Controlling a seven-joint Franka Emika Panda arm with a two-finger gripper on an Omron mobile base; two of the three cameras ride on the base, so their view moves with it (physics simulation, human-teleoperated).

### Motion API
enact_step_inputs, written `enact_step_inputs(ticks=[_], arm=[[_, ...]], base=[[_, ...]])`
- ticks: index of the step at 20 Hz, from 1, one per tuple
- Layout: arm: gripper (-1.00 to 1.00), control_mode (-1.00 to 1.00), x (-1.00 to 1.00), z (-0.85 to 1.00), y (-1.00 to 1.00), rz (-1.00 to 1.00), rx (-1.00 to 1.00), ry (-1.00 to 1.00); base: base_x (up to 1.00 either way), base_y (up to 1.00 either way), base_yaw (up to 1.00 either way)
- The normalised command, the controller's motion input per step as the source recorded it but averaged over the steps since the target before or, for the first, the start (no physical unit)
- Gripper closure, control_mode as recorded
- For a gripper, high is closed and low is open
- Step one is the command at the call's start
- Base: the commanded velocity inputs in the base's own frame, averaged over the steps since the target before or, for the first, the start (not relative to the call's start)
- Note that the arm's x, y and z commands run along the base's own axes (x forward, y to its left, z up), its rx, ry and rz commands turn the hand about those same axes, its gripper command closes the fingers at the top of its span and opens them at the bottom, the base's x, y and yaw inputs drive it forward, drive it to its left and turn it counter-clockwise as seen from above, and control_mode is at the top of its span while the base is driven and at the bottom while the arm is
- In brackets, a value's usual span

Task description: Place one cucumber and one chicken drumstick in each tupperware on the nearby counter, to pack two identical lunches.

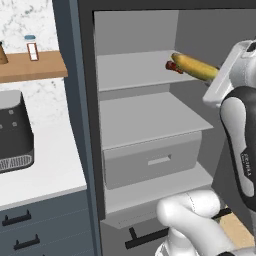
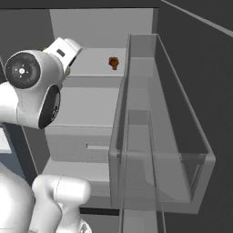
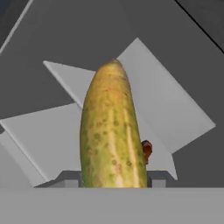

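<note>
One cucumber (image 3: pixel 110 131) clamped in the pincer (image 3: pixel 113 181).
It juts straight out from between the jaws, above the fridge's upper shelf (image 1: pixel 135 70), near a drumstick (image 2: pixel 113 62).

The cucumber (image 3: pixel 109 131) between my fingers has a yellow-green, speckled, slightly bumpy skin with a dull sheen. The fridge shelves (image 1: pixel 145 117) look like matt grey plastic, and the door bin (image 2: pixel 182 150) like clear, glossy plastic. The white surface (image 1: pixel 47 170) is smooth; the wall shelf (image 1: pixel 32 67) looks like wood.
</note>
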Motion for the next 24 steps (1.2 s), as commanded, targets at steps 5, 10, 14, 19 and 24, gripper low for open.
enact_step_inputs(ticks=[5, 10, 14, 19, 24], arm=[[1.00, 1.00, -0.19, -0.02, 0.07, 0.00, -0.01, 0.00], [1.00, 1.00, 0.00, 0.00, 0.00, 0.00, 0.00, 0.00], [1.00, 1.00, 0.00, 0.00, 0.00, 0.00, 0.00, 0.00], [1.00, 1.00, 0.00, 0.00, 0.00, 0.00, 0.00, 0.00], [1.00, 1.00, 0.00, 0.00, 0.00, 0.00, 0.00, 0.00]], base=[[-0.79, 0.45, 0.01], [-0.65, 0.98, 0.02], [-0.20, 1.00, 0.00], [-0.03, 1.00, -0.01], [-0.01, 1.00, -0.01]])
